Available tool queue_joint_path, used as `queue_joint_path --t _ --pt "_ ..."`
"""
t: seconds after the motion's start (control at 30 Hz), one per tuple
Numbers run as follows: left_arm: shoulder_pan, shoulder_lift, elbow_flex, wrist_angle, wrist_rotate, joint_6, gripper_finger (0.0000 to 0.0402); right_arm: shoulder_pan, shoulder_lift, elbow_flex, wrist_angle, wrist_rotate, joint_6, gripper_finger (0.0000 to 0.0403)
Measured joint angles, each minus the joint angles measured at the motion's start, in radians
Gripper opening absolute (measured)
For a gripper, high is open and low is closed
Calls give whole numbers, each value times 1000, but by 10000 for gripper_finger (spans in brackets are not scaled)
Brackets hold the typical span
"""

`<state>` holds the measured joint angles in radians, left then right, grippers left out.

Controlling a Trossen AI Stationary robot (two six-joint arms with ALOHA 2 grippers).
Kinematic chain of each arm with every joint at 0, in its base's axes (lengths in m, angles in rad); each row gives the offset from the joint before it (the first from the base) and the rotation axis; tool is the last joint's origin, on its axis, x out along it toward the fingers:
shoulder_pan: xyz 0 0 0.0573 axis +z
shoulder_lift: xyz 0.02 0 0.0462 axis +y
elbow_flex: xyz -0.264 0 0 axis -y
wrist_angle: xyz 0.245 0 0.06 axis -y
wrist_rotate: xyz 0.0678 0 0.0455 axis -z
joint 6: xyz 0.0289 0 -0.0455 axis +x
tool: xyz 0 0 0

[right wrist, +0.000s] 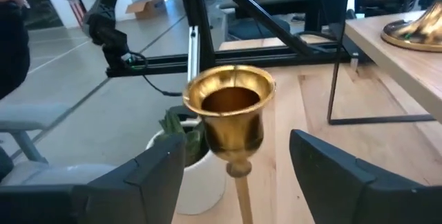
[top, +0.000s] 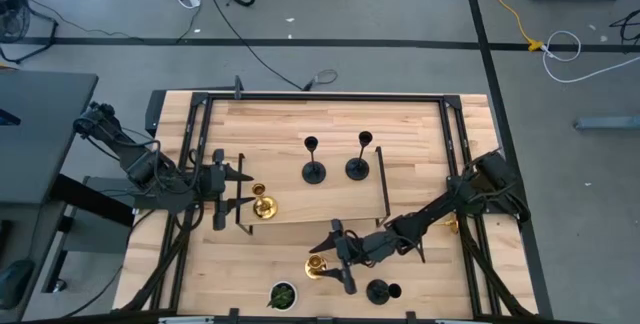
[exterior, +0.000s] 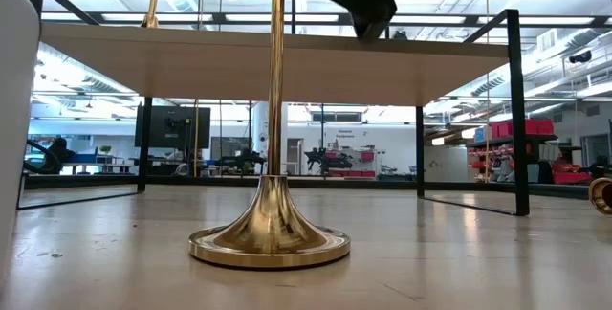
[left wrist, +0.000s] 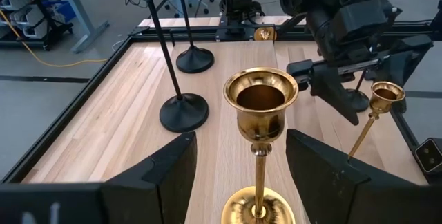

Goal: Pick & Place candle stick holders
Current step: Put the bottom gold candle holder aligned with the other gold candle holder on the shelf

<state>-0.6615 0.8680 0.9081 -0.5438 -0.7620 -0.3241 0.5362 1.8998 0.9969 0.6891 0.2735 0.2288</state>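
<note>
The left gripper [top: 243,192] is seen over the raised wooden shelf [top: 330,134], at its left side. Its fingers are spread wide, and a gold candle stick holder [top: 262,203] stands upright on the shelf between them. No touch is seen between the fingers and this holder in the left wrist view.

The right gripper [top: 333,251] is well above the lower table [top: 440,274], in front of the shelf. Its fingers are spread wide too, and a second gold candle stick holder [top: 318,265] stands between them, its cup [right wrist: 231,113] up close in the right wrist view.

Two black candle stick holders [top: 312,162] [top: 360,157] stand side by side in the middle of the shelf. A third black candle stick holder [top: 382,291] is near the front edge of the table, close to the right gripper. A small white pot with green inside [top: 282,295] sits to the left of it. A third gold candle stick holder [left wrist: 263,35] is seen at the far side in the left wrist view.
</note>
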Motion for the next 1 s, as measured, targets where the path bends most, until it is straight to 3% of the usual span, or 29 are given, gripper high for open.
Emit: queue_joint_path --t 0.37,1.0 --pt "0 0 0 -2 0 -2 222 0 26 5 24 0 -1 208" --pt "0 0 0 -3 27 -4 222 -1 26 6 20 -27 -1 35"
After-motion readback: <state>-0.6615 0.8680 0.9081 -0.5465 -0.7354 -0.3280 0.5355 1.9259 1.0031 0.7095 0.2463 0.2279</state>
